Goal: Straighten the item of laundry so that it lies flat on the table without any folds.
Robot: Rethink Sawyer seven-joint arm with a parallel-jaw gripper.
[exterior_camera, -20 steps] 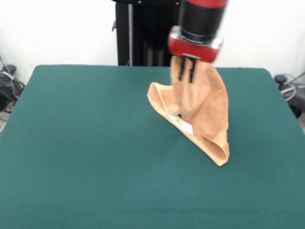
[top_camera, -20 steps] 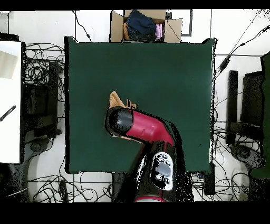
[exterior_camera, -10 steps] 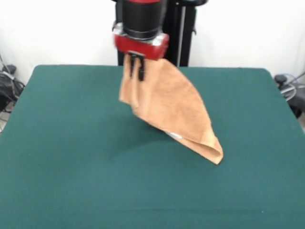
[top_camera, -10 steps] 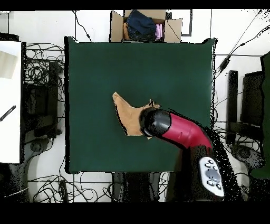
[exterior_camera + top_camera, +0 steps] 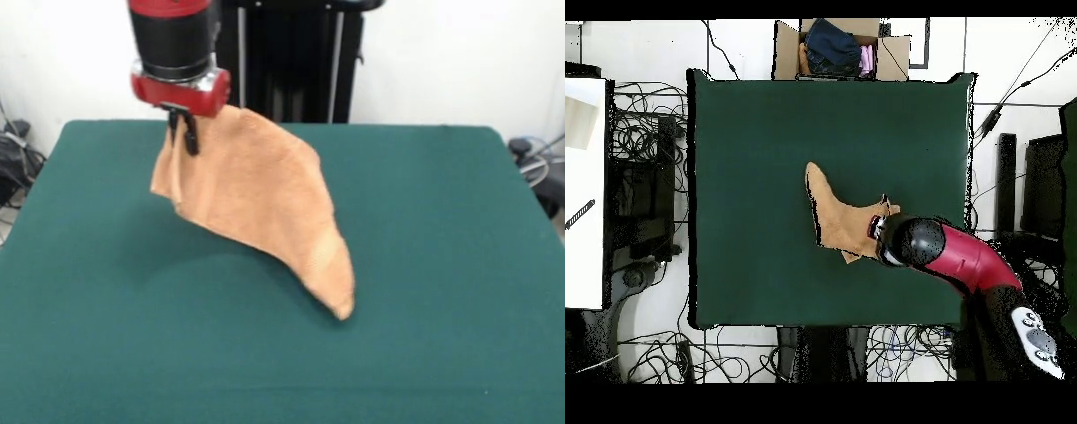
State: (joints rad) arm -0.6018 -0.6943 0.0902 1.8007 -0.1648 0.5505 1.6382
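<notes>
The item of laundry is a tan terry towel held up in the air by one corner, draping diagonally down to a low tip that touches or nearly touches the table. My gripper is shut on the towel's top corner, its dark fingers showing against the cloth. From overhead the towel stretches from mid-table toward the right, where the red arm covers its held end. The table is a dark green cloth top.
A cardboard box of clothes sits beyond the table's top edge in the overhead view. Cables and dark equipment lie on the floor on both sides. A white surface stands at the far left.
The arm has swept to the left in the front view, dragging the towel along with it. The cloth has opened out from a bunched fold into a wider hanging sheet.
</notes>
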